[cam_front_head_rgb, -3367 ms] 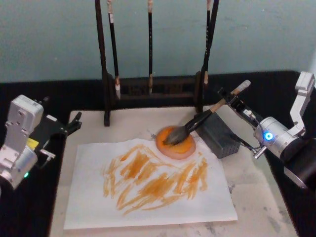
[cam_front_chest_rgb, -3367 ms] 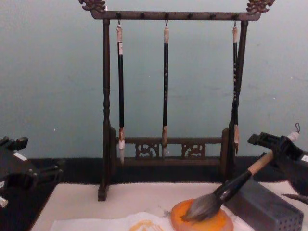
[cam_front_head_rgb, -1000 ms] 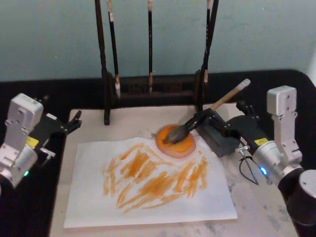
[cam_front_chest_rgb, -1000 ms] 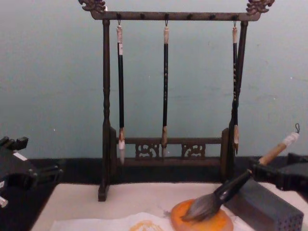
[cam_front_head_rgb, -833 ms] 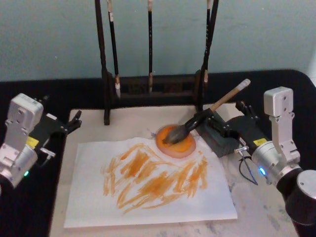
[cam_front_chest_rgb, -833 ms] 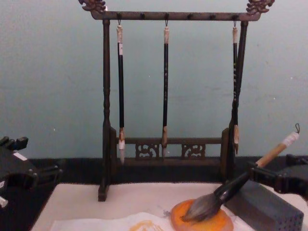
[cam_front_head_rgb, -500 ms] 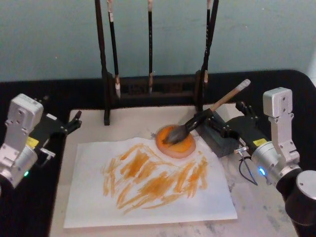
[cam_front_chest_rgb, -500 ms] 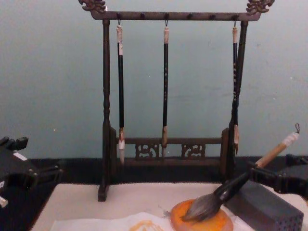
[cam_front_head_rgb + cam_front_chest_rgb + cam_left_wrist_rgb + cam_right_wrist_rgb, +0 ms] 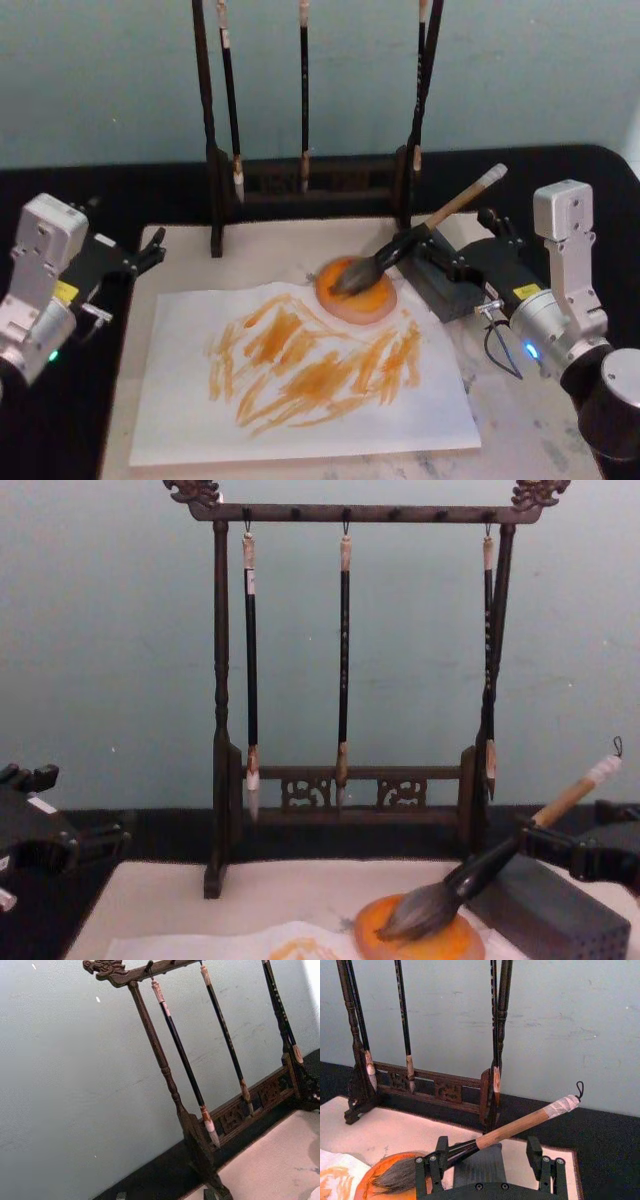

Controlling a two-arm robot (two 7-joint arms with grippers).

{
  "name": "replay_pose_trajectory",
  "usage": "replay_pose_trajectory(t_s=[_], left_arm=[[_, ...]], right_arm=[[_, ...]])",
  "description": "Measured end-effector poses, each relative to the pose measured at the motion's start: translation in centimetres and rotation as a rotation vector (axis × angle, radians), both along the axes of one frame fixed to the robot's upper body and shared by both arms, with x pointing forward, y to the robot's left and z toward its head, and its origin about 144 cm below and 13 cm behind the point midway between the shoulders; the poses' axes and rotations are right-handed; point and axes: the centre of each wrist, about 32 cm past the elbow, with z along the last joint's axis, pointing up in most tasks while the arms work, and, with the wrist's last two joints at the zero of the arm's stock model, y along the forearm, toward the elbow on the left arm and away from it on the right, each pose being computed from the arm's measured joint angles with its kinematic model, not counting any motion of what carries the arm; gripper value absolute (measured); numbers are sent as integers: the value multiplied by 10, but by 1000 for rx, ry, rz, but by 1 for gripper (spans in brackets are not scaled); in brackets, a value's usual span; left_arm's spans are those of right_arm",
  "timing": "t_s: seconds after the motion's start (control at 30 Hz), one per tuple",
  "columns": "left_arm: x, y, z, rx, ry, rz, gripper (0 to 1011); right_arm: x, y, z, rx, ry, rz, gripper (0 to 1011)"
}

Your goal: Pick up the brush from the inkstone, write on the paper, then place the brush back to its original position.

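Two arms in frame, both off the work. Brush (image 9: 410, 242) lies with its grey-black bristles on the inkstone (image 9: 357, 288); handle slopes up toward 2 o'clock, shaft resting on the edge of a grey perforated block (image 9: 445, 277), white-wrapped end with its loop free in the air. Inkstone sits at the 1 o'clock corner of the paper (image 9: 300, 375), its near rim overlapping the sheet. Paper is covered with orange strokes (image 9: 310, 365) across its middle and lies on a cream mat (image 9: 525, 420) on the dark tabletop (image 9: 180, 195).

Right pincer (image 9: 480, 245) is at 3 o'clock of the inkstone, just right of the block. Right wrist view: pincer (image 9: 485, 1160) has its fingers (image 9: 535, 1152) spread wide, both on the near side of the brush handle (image 9: 515, 1127); the handle crosses beyond their tips without touching either.

Left pincer (image 9: 150, 245) hangs at 9 o'clock, at the mat's far left corner, well apart from paper and brush; it is spread open.

Wooden brush stand (image 9: 310, 180) at 12 o'clock behind the inkstone, thin dark brushes (image 9: 344, 660) hanging from its top bar.
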Motion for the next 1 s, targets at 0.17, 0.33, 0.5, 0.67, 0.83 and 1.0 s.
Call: replay_pose_trajectory(t_s=[0.17, 0.33, 0.5, 0.67, 0.83, 1.0], left_arm=[[0, 0, 0, 0, 0, 0, 1001], [0, 0, 0, 0, 0, 0, 1001], [0, 0, 0, 0, 0, 0, 1001], [0, 0, 0, 0, 0, 0, 1001], [0, 0, 0, 0, 0, 0, 1001], [0, 0, 0, 0, 0, 0, 1001]], right_arm=[[0, 0, 0, 1, 0, 0, 1000], [0, 0, 0, 1, 0, 0, 1000], [0, 0, 0, 2, 0, 0, 1000], [0, 0, 0, 2, 0, 0, 1000], [0, 0, 0, 2, 0, 0, 1000], [0, 0, 0, 2, 1, 0, 1000]])
